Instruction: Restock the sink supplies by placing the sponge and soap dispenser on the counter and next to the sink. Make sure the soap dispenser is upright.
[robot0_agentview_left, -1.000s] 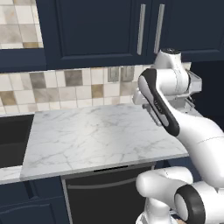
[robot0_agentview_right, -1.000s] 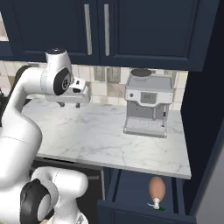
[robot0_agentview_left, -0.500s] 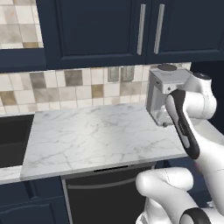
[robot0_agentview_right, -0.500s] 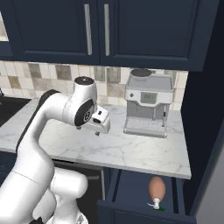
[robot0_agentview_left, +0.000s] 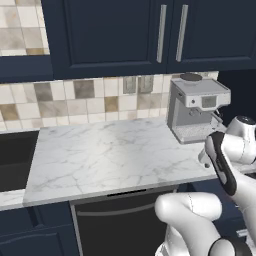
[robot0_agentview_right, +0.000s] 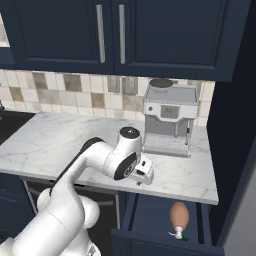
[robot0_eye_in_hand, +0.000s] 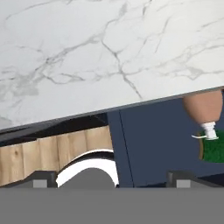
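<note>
The brownish-orange soap dispenser (robot0_agentview_right: 179, 215) lies in an open drawer (robot0_agentview_right: 131, 216) below the counter (robot0_agentview_right: 65, 142), pump end toward the drawer front. A sliver of the green sponge (robot0_agentview_right: 183, 239) shows just past its pump. My gripper (robot0_agentview_right: 143, 174) hangs over the counter's front edge, up and left of the drawer, open and holding nothing. In the hand view the soap dispenser (robot0_eye_in_hand: 204, 106) and the sponge (robot0_eye_in_hand: 215, 149) sit at the right edge, off to the side of my open gripper (robot0_eye_in_hand: 113, 179). The black sink (robot0_agentview_left: 12, 159) lies at the counter's far left.
A grey coffee machine (robot0_agentview_right: 169, 119) stands at the back right of the counter, close behind the hand. Dark blue upper cabinets (robot0_agentview_left: 150, 35) hang above a tiled backsplash (robot0_agentview_left: 75, 100). A tall dark panel (robot0_agentview_right: 232, 125) bounds the right side by the drawer.
The arm has swung from the back left of the counter rightward and down to the front edge by the open drawer. The coffee machine, once hidden in the left base view, now shows.
</note>
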